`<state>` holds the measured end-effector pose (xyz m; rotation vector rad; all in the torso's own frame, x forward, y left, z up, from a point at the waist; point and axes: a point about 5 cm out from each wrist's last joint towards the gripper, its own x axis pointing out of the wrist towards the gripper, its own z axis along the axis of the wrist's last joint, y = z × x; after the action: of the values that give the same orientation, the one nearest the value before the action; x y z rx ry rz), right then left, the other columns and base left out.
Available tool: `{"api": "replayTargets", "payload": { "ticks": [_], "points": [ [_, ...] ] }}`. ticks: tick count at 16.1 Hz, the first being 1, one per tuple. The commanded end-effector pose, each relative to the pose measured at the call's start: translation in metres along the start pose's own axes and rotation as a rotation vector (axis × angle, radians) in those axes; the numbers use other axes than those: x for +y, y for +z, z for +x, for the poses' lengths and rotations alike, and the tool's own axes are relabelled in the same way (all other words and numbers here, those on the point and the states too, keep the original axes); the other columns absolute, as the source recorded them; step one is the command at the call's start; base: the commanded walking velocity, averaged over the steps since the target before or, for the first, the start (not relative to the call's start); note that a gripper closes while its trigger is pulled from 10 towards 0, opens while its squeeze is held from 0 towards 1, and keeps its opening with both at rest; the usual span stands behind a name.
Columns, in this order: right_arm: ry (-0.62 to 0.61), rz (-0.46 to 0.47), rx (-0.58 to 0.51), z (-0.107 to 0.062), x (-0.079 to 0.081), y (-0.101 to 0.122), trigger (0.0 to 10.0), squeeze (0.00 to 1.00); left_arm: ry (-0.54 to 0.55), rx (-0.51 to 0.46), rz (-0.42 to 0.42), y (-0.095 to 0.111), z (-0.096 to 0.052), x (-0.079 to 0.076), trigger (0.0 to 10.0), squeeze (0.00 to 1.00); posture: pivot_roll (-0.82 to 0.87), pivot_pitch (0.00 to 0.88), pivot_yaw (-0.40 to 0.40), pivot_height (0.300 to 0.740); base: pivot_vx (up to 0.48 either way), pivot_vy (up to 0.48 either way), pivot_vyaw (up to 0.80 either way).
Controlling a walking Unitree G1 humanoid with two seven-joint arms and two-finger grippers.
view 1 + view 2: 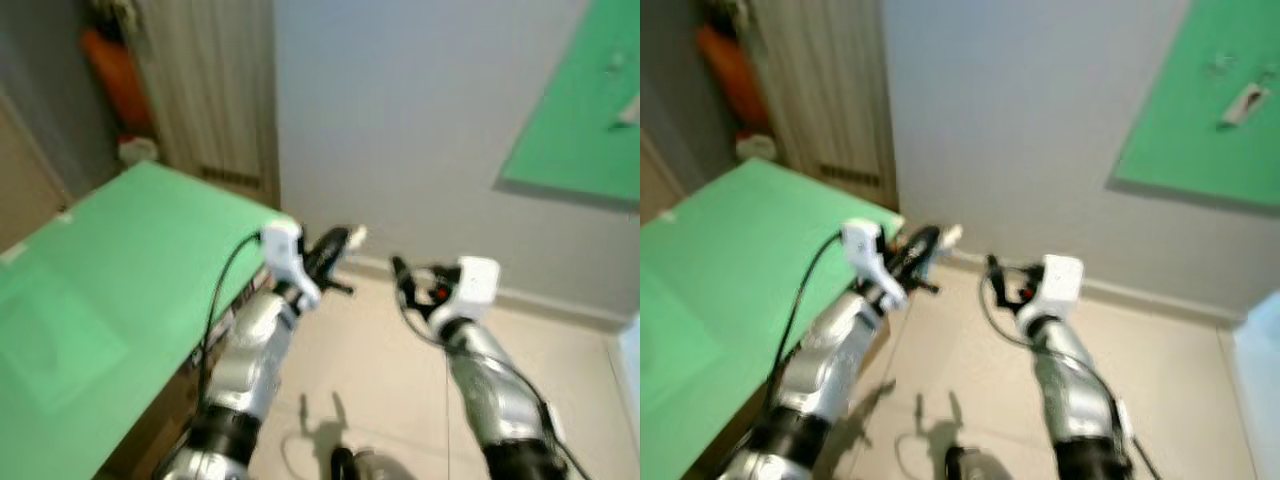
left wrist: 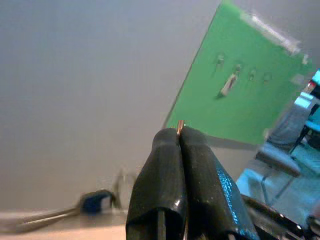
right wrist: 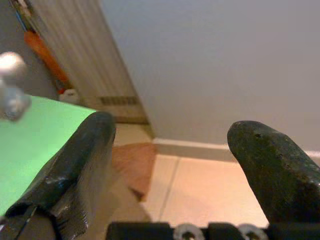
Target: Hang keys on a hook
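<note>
Grey wall (image 1: pixel 400 120) carries a green board (image 2: pixel 235 95) with small hooks (image 2: pixel 220 61) and a pale tag hanging from one. Left of the wall stands a green bench (image 1: pixel 110 300). Before the wall, the left gripper (image 2: pixel 179 134) pinches a thin metal sliver, perhaps a key, between closed fingers (image 2: pixel 160 175); the right gripper (image 3: pixel 172 145) is spread wide.
</note>
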<state>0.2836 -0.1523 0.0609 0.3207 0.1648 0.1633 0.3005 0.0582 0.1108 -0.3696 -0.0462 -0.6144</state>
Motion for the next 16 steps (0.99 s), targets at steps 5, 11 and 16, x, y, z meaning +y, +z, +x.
{"api": "replayTargets", "payload": {
  "ticks": [5, 11, 16],
  "points": [
    [0.033, -0.198, -0.219, 0.003, 0.008, 0.055, 10.0, 0.00, -0.019, -0.110, 0.128, 0.033, 0.007, 0.000, 10.0, 0.00, -0.12, 0.046, -0.013, 0.740, 0.000, 0.000, 0.00],
    [-0.007, -0.232, -0.220, 0.006, -0.001, 0.057, 10.0, 0.00, 0.015, -0.071, 0.184, 0.028, 0.009, 0.003, 10.0, 0.00, -0.11, 0.047, -0.005, 0.740, 0.000, 0.000, 0.00],
    [0.005, -0.280, -0.245, 0.011, -0.001, 0.068, 10.0, 0.00, 0.029, -0.074, 0.334, 0.042, 0.016, 0.007, 10.0, 0.00, -0.11, 0.038, -0.008, 0.740, 0.000, 0.000, 0.00]
  ]
}}
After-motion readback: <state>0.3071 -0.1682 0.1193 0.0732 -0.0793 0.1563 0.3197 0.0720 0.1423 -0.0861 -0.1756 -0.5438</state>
